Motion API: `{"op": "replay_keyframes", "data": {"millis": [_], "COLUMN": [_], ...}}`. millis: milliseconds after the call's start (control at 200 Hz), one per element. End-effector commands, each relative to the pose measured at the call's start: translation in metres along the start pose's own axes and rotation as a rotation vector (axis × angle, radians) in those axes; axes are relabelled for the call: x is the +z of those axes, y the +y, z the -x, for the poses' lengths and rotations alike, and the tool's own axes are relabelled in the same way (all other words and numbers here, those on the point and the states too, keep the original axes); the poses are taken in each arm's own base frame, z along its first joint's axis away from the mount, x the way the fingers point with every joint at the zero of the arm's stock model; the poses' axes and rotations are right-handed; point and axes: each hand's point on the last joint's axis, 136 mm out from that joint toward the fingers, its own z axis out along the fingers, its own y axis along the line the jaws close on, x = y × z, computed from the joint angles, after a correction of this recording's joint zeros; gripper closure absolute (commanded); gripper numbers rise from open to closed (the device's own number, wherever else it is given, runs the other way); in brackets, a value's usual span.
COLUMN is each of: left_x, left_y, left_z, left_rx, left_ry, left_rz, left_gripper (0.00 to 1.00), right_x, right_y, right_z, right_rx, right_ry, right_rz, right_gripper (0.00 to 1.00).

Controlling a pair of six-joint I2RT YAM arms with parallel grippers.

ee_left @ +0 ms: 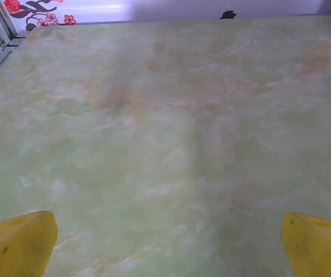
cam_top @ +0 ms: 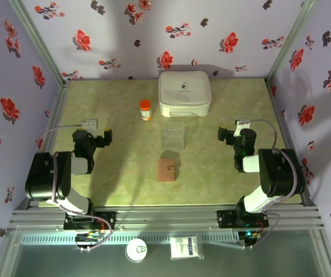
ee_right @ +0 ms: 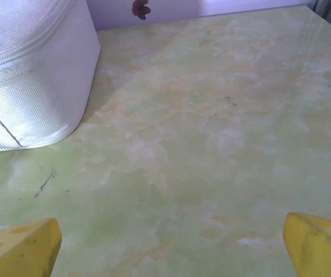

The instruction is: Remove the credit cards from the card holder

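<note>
Top external view: card holder (cam_top: 167,170) flat and apparently folded on the table (cam_top: 119,184), midway between the arms, near a clear sheet (cam_top: 173,135); credit cards presumably inside. Left gripper (cam_top: 105,137) and right gripper (cam_top: 223,134) both spread wide, empty, well apart from the holder. Right wrist view: yellow fingertips (ee_right: 18,248) far apart over bare marble, white case (ee_right: 27,75) close by. Likely faults: thin holder skidding under a one-sided pinch; clear sheet mistaken for a card; cards jamming if pulled with the holder unpinned.
</note>
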Motion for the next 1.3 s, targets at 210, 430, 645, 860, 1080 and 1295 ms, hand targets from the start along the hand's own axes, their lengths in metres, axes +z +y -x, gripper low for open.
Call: {"op": "replay_keyframes", "data": {"millis": [210, 430, 645, 860, 1080, 1295], "left_x": [-0.001, -0.001, 0.002, 0.002, 0.002, 0.003], "left_y": [0.001, 0.003, 0.015, 0.017, 0.016, 0.018], "left_z": [0.013, 0.013, 0.014, 0.013, 0.013, 0.021], "left_rx": [0.021, 0.012, -0.021, -0.026, -0.025, -0.026], "left_ry": [-0.040, -0.037, -0.019, -0.017, -0.017, 0.010], "left_rz": [-0.008, 0.004, 0.064, 0.069, 0.068, 0.074], "left_gripper": [0.00, 0.00, 0.00, 0.00, 0.00, 0.00], "right_x": [-0.001, 0.000, 0.002, 0.002, 0.002, 0.005], "right_y": [-0.001, -0.005, -0.023, -0.023, -0.021, -0.016], "right_z": [0.012, 0.014, 0.014, 0.013, 0.014, 0.028], "right_rx": [-0.013, 0.000, 0.039, 0.039, 0.033, 0.016], "right_ry": [-0.041, -0.040, -0.021, -0.019, -0.021, 0.041], "right_rz": [0.009, -0.018, -0.121, -0.121, -0.114, -0.099], "right_gripper": [0.01, 0.01, 0.01, 0.01, 0.01, 0.01]}}
